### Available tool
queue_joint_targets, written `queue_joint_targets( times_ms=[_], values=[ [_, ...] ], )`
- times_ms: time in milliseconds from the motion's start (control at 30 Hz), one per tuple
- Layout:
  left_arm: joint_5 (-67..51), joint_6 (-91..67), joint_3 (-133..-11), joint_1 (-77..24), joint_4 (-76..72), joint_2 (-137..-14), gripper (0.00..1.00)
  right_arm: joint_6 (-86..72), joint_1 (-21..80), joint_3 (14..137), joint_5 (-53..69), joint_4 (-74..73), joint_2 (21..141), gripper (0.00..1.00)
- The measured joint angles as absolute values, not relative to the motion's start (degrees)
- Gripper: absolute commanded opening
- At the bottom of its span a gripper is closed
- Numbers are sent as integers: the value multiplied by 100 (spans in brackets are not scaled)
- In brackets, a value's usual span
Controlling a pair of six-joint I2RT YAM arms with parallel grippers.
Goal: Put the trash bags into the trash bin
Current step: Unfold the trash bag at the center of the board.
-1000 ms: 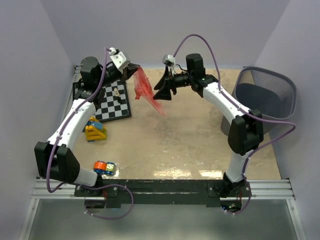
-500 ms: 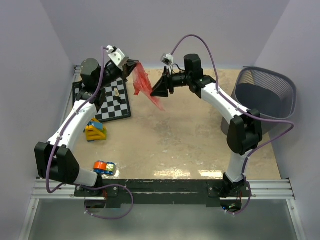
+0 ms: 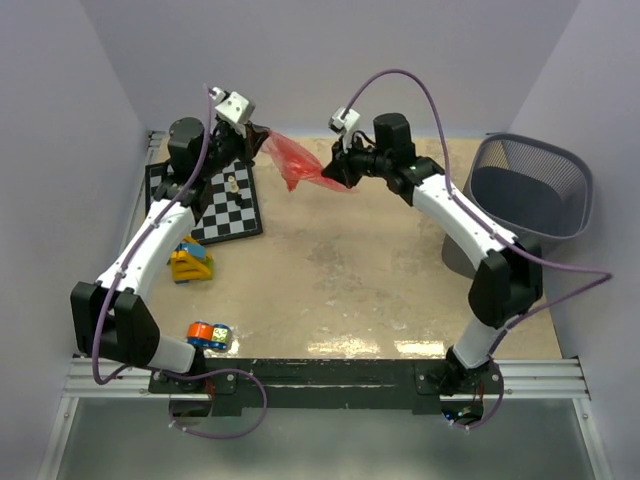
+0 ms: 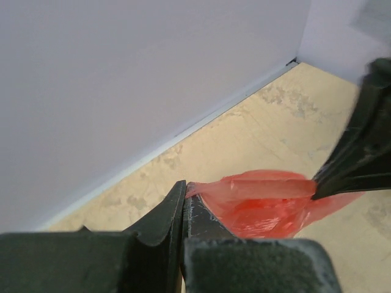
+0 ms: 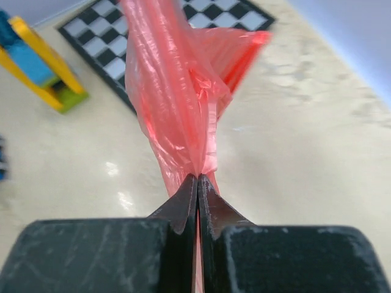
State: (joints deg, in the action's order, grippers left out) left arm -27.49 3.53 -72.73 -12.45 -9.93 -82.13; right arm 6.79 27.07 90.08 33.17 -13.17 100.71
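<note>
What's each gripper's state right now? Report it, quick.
Left gripper: closed, holding one end of the bag.
Right gripper: closed, holding the same bag.

chessboard (image 3: 225,220): flat on tan surface (image 3: 350,270) | small chess pieces (image 3: 233,183): on chessboard | yellow-blue toy (image 3: 190,260): just beside chessboard's near edge | blue-orange toy (image 3: 207,335): well apart from chessboard, nearer
</note>
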Motion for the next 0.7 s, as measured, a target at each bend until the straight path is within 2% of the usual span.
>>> queue_joint_targets(
  times_ms=[167,300,533,567,667,700],
  values=[
    [-2143,-454,-7124,-1245,-764,-8309,0,1839,2895,8705,2309,-1621,9043,0],
    [-1876,-790,-7113,-1256,-637,-8499,0,2165,3022,8471,1739,-1597,8545,0],
    [-1474,-952,-7113,-1313,-274,-8700,0,1763,2971,8040,989,-1592,8621,0],
    [-1459,-954,-7113,-1317,-248,-8700,0,1682,2958,8025,974,-1597,8646,6],
    [-1529,-908,-7111,-1321,-290,-8700,0,1623,2877,8034,1227,-1684,8689,47],
    [-1632,-851,-7100,-1308,-353,-8700,0,1653,2823,8058,1448,-1782,8687,57]
  ],
)
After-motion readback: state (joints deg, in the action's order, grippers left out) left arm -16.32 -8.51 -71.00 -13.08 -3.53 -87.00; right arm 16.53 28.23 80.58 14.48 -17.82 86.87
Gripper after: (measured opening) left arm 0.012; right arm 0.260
